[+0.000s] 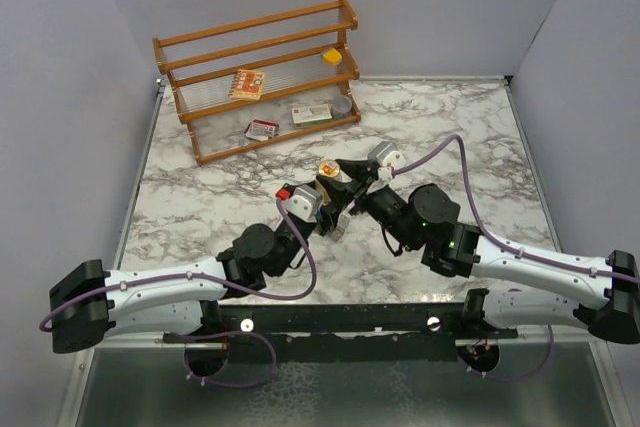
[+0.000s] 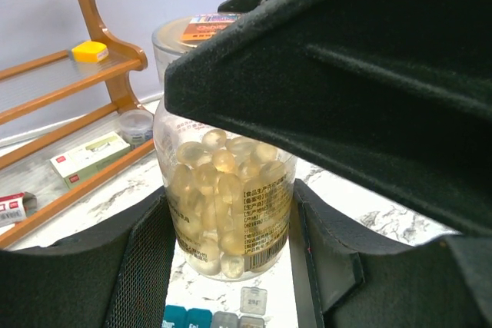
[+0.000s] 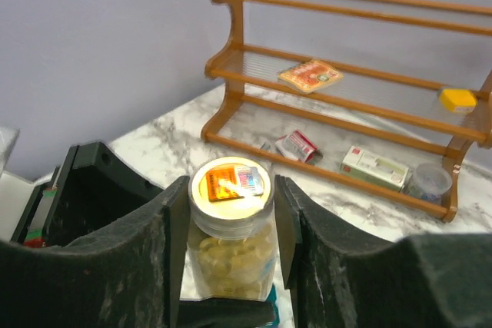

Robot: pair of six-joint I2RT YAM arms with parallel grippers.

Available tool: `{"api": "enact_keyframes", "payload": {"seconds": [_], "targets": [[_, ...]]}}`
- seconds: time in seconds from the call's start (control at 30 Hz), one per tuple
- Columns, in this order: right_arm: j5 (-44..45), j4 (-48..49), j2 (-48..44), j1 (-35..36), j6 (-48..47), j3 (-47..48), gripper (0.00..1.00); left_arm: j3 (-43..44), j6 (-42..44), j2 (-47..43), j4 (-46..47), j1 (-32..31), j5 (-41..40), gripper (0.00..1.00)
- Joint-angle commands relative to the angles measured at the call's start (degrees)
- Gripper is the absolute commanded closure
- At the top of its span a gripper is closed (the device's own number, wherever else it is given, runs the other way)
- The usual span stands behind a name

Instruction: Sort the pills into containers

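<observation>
**Two grippers on one pill jar, compartment strip on the table far below**

Surface: marble-patterned table (image 1: 200, 197), white with grey veining, smooth and flat.

Rack: wooden rack (image 1: 255, 47) at the far left of the table, with orange-brown rails, scrolled end pieces and ribbed clear shelves.

Arms: both reach in from the near edge and meet at mid-table.

Left gripper (image 2: 231, 259): clenched on the pill jar (image 2: 227, 190). The black textured fingers (image 2: 146, 266) press the lower body from both sides.

Right gripper (image 3: 231, 213): opening around the lid (image 3: 231, 183). Its matt black fingers (image 3: 146, 266) sit loosely by the lid's rim on either side.

Pill jar: clear plastic, cylindrical, upright, with a printed label and barcode on one side. It is packed with pale yellow, translucent, oval pills (image 2: 207, 178). Its base is well clear of the marble.

Lid: round, silvery-cream, with an orange sticker on top.

Rack contents:
- white-and-green box (image 3: 374, 167)
- red-and-white box (image 3: 297, 145)
- flat orange printed packet (image 3: 310, 75)
- small round clear tub (image 3: 430, 180)
- small yellow block (image 3: 458, 98)

Containers (image 2: 215, 319): a strip of joined square compartments lies on the marble well below the jar, seen between the left fingers. The teal ones are at the left and the grey translucent ones at the right. The frame edge cuts the strip off.
</observation>
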Motion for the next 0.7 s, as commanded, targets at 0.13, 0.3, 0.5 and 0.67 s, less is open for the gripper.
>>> {"api": "enact_keyframes", "payload": {"seconds": [0.13,0.3,0.5,0.67], "targets": [[0.94,-12.07,0.69,0.94,0.86,-1.48,0.37,0.54,-4.45,-4.97,12.65,0.02,1.56,1.00],[0.72,-12.29,0.54,0.95,1.06,-1.69,0.37,0.46,-4.61,-5.02,11.97,0.02,1.48,1.00],[-0.87,-12.10,0.98,0.94,1.19,-1.42,0.40,0.69,-4.95,-4.81,11.47,0.01,2.81,1.00],[-2.31,-12.29,2.29,0.96,1.04,-0.40,0.40,0.91,-5.30,-4.51,11.17,0.02,5.86,1.00]]}}
